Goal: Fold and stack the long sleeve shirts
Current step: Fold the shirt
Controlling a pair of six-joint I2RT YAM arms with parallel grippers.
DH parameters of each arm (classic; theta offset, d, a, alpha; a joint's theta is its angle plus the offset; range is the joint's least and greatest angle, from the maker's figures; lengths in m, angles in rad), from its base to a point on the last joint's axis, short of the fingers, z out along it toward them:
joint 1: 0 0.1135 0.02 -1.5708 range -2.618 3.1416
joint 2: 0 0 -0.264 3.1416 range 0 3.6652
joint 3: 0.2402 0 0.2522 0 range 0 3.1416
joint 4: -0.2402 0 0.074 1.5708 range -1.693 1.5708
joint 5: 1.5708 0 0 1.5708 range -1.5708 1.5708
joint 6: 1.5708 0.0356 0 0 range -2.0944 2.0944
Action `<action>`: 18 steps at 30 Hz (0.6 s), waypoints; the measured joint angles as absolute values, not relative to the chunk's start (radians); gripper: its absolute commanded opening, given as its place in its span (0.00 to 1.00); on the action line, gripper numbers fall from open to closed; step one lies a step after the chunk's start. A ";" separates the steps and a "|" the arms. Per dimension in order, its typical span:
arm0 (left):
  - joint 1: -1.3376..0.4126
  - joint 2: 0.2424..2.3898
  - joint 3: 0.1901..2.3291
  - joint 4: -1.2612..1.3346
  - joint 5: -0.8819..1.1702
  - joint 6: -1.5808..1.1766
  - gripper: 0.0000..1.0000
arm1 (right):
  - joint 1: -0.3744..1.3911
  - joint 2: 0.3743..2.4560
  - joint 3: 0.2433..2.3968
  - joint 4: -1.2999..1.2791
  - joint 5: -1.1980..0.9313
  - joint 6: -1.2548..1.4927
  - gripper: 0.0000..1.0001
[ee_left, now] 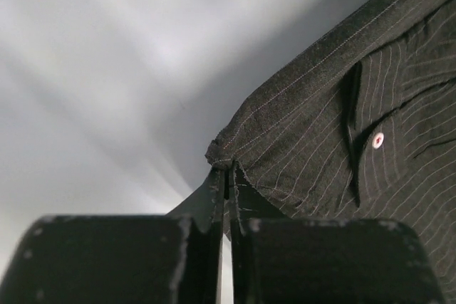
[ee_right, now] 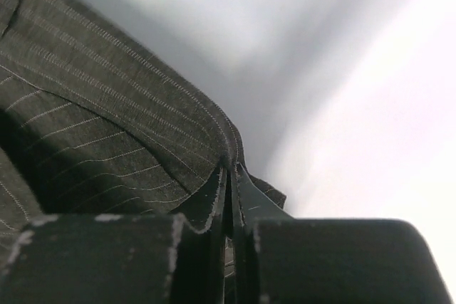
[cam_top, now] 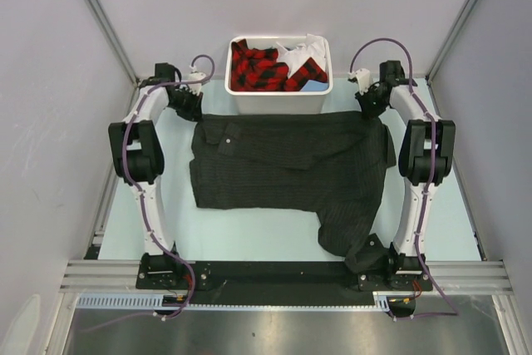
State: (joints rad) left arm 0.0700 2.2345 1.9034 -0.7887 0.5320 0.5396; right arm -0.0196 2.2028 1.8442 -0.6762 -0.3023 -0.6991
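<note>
A black pinstriped long sleeve shirt (cam_top: 291, 164) lies spread across the table, one sleeve trailing toward the near right. My left gripper (cam_top: 193, 110) sits at its far left corner, shut on the fabric edge (ee_left: 221, 149). At the far right corner, my right gripper (cam_top: 372, 109) is shut on the shirt's edge (ee_right: 229, 149). In both wrist views the jaws pinch a thin fold of the dark cloth. A pale button (ee_left: 377, 140) shows in the left wrist view.
A white bin (cam_top: 280, 99) with red-and-black plaid and white clothes stands at the far edge, just behind the shirt. Grey walls close in both sides. A black strip and metal rail (cam_top: 283, 276) run along the near edge.
</note>
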 measured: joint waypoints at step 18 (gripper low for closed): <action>0.129 1.634 1.237 -0.775 0.698 0.834 0.59 | -0.125 1.413 1.238 -1.035 -0.503 -1.011 0.82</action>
